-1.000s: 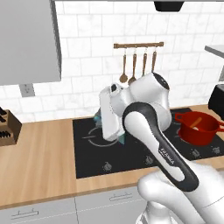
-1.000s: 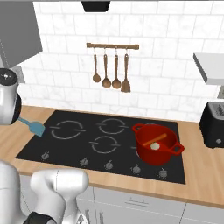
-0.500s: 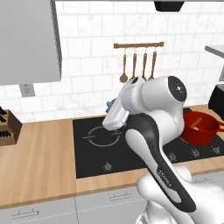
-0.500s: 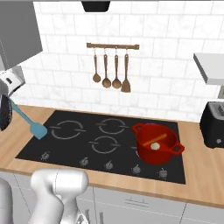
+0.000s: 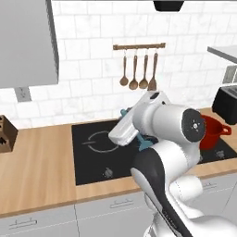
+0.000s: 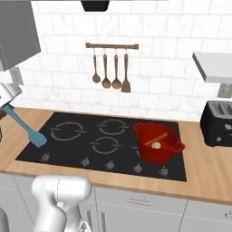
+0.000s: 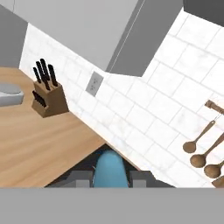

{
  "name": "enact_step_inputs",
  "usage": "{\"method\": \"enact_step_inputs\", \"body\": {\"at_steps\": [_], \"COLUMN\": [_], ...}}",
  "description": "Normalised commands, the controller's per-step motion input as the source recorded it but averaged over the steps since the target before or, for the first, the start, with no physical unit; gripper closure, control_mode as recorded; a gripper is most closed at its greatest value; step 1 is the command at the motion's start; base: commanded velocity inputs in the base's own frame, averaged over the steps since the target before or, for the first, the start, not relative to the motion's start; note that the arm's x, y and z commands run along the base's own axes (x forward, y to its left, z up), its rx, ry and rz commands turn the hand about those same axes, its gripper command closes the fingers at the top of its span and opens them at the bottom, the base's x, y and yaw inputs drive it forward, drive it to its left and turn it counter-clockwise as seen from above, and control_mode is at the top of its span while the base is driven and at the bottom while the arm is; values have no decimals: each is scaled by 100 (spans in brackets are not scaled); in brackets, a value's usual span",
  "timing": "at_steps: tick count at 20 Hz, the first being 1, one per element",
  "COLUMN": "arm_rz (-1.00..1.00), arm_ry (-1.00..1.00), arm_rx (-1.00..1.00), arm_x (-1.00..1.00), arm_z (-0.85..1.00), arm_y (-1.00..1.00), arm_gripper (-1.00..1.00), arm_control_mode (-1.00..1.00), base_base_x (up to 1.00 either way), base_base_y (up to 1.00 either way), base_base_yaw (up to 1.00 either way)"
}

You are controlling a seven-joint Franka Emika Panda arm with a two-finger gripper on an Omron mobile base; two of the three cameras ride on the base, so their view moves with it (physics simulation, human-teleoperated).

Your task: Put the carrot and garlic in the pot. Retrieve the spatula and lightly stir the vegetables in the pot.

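White-tiled kitchen, wooden counter (image 6: 213, 167), black hob (image 6: 90, 136): spatula carried toward the pot.

Well left of the pot (image 6: 156, 144), the gripper (image 7: 111, 174) is clamped on the handle of the light-blue spatula (image 6: 25, 128), whose blade hangs over the hob's left edge. It looks light, stiff and smooth; a hold on the handle keeps the flat blade free for stirring. In the pot lie the carrot (image 6: 156, 137) and garlic (image 6: 156, 145). Since a second ago the spatula has been lifted and the arm has swung toward the pot; pot and vegetables are unmoved.
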Motion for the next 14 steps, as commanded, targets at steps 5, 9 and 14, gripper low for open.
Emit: {"method": "enact_step_inputs", "body": {"at_steps": [5, 9, 14], "arm_rz": [0, 0, 0], "arm_ry": [0, 0, 0], "arm_rx": [0, 0, 0], "arm_x": [0, 0, 0], "arm_z": [0, 0, 0], "arm_y": [0, 0, 0], "arm_gripper": [100, 100, 100], "arm_control_mode": [100, 100, 100], "base_base_x": [-20, 6, 38], "base_base_y": [-92, -97, -74], "base_base_yaw": [-18, -5, 0]}}
